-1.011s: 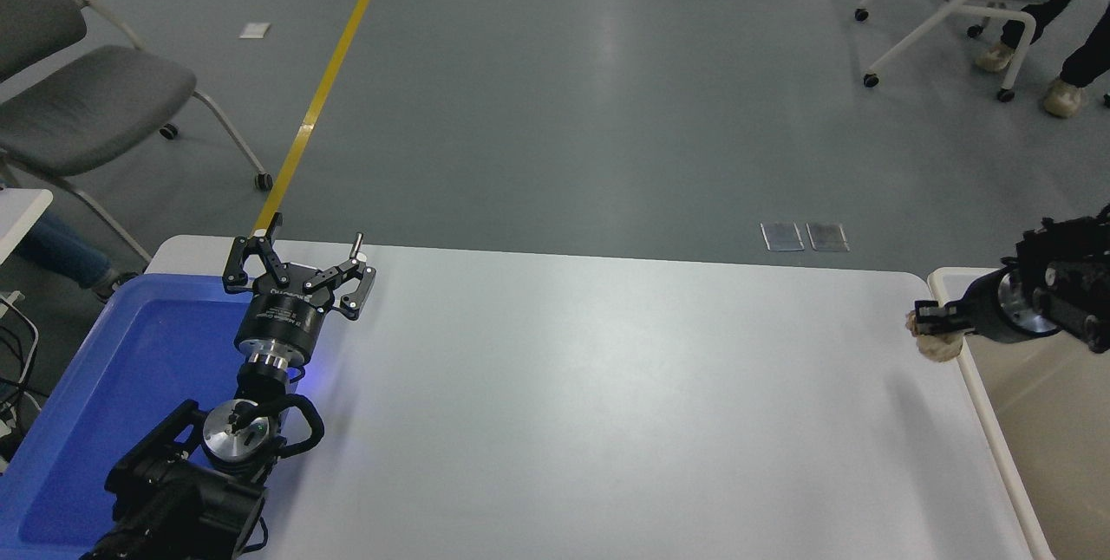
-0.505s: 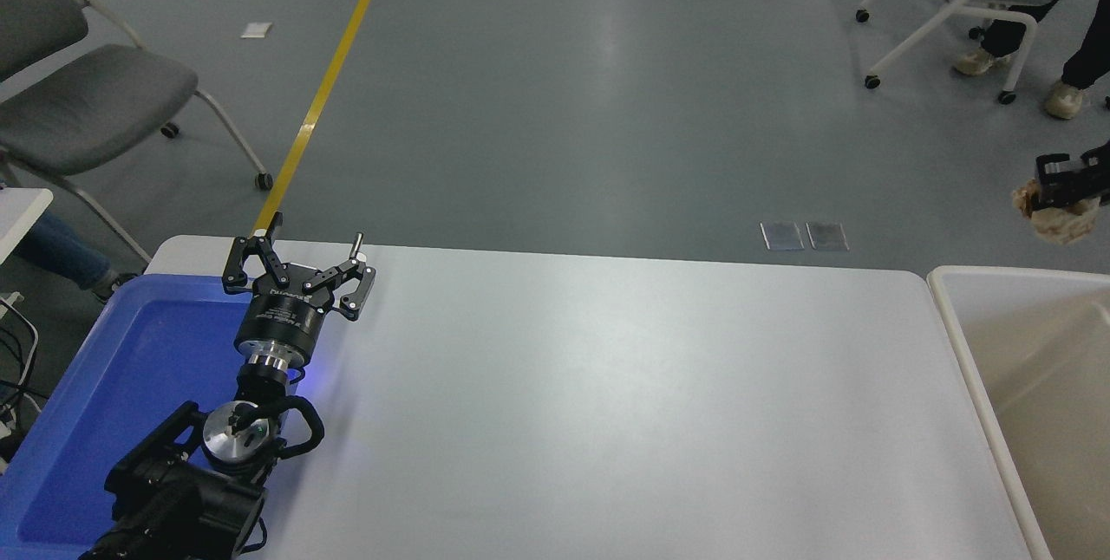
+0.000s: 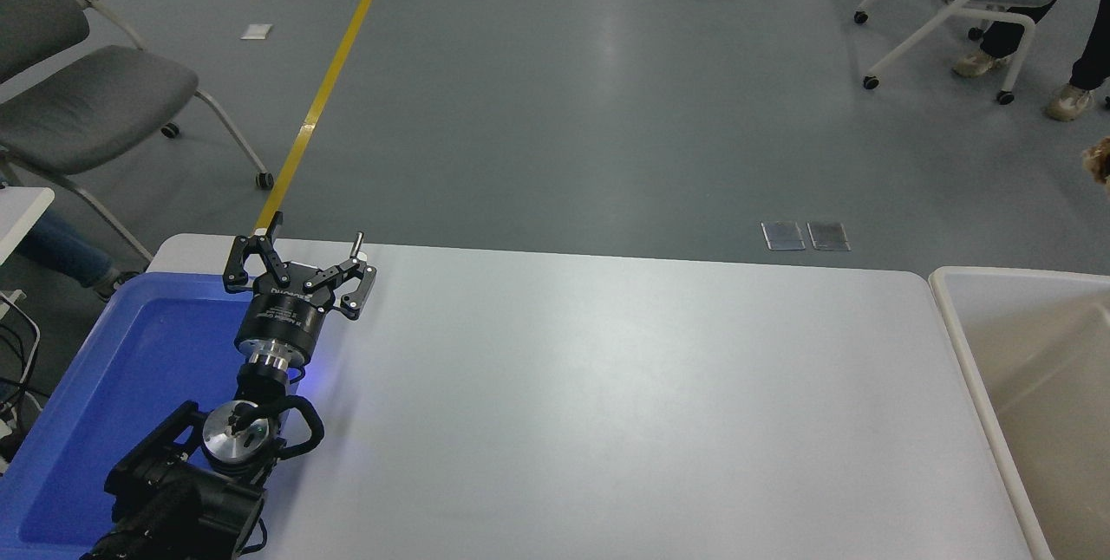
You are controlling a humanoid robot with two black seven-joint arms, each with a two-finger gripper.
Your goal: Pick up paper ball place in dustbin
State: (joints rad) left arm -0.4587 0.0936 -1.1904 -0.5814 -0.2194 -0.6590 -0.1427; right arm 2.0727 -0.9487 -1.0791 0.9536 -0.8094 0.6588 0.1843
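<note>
Smooth matte white table [image 3: 590, 404] with rounded far corners, faintly glossy under the room light. At its 3 o'clock edge, the dustbin [image 3: 954, 317]: cream-white plastic, rectangular, thick rounded rim, beige inner walls, cut off by the picture's right edge. At 9 o'clock, a glossy blue plastic tray [image 3: 95, 387] with a raised lip. Over the tray's far inner corner, the parked left gripper [image 3: 297, 263]: black metal linkages on a cylindrical black body with a silvery collar, jaws spread apart and gripping nothing. At the picture's right edge, toward 2 o'clock and well above the dustbin, only a small wrinkled tan scrap of the paper ball [image 3: 1100, 159] in sight, the rest out of frame. Right gripper out of view, so grip on the ball impossible to tell. Beyond the table, smooth grey floor, a yellow line [image 3: 329, 83], and two small shiny floor plates [image 3: 805, 236].
</note>
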